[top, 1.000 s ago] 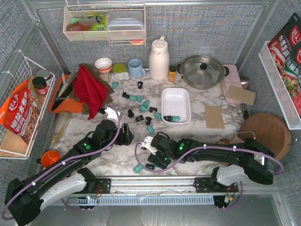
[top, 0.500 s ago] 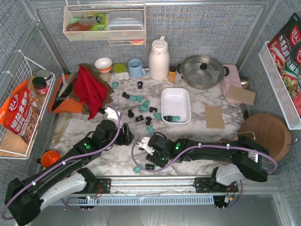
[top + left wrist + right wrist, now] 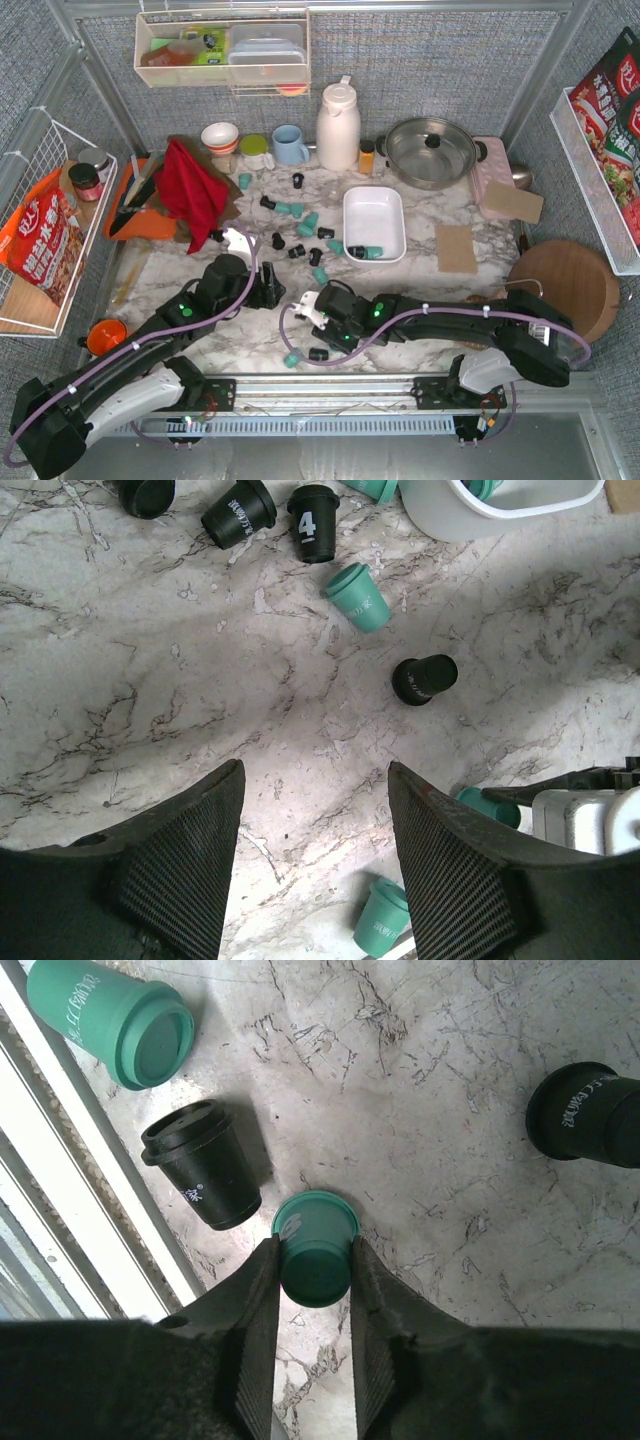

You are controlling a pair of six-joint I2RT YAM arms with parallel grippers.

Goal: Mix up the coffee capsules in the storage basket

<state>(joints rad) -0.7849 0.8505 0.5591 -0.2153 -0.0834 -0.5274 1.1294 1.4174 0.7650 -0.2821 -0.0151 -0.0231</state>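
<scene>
The white storage basket (image 3: pixel 372 215) sits right of the table's middle, with two coffee capsules (image 3: pixel 366 252) at its near end. Teal and black coffee capsules (image 3: pixel 297 230) lie scattered on the marble to its left. My right gripper (image 3: pixel 312 1260) is low near the front edge, shut on an upright teal capsule (image 3: pixel 315 1250), both fingers against its sides. A black capsule (image 3: pixel 203 1175) and a teal one (image 3: pixel 110 1022) lie just beside it. My left gripper (image 3: pixel 315 780) hangs open over bare marble, with a teal capsule (image 3: pixel 360 597) and a black one (image 3: pixel 424 678) ahead of it.
A metal rail (image 3: pixel 60 1190) runs along the table's near edge beside the right gripper. At the back stand a white thermos (image 3: pixel 338 125), a lidded pot (image 3: pixel 431 150) and a blue mug (image 3: pixel 290 145). A red cloth (image 3: pixel 190 190) lies at the left, a round wooden board (image 3: pixel 565 285) at the right.
My right gripper has shifted a little to the left and toward the front edge, and its jaws have closed on the teal capsule. The left arm has not moved.
</scene>
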